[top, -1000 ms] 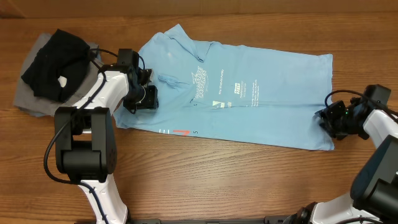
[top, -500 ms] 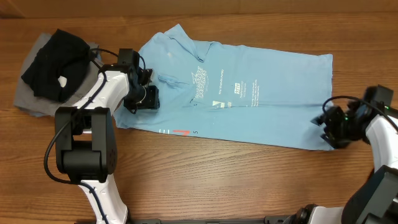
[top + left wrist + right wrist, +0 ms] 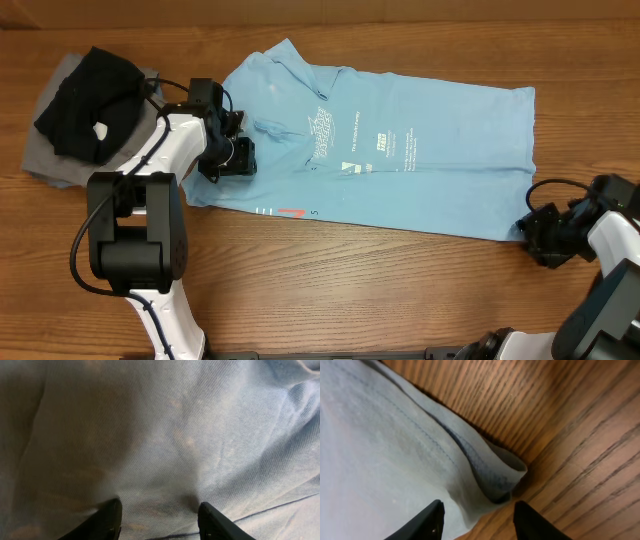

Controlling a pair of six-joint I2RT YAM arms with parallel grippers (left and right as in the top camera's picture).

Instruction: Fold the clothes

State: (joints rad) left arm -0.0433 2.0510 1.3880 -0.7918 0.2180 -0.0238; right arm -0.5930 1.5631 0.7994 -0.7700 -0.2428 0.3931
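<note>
Cloth of the light blue T-shirt [image 3: 400, 150] lies spread flat on the wooden table [image 3: 350, 300]. It reaches from the left pincer [image 3: 238, 158] across to the right pincer [image 3: 535, 232], with its white lettering [image 3: 330, 135] facing up between the 2. The left pincer sits on the sleeve end of the shirt. Its wrist view shows its 2 fingers [image 3: 107, 520] parted, with smooth, unpinched fabric filling the gap, so it is released. The right pincer is low at the shirt's bottom corner, just off the cloth's edge in the overhead view. In its wrist view the doubled hem corner [image 3: 502, 472] lies just ahead of the gap between its parted fingers [image 3: 530, 520], and nothing is grasped. Behind the left pincer, on the side away from the lettering, a black garment [image 3: 90, 100] is heaped on a grey garment [image 3: 40, 160].
</note>
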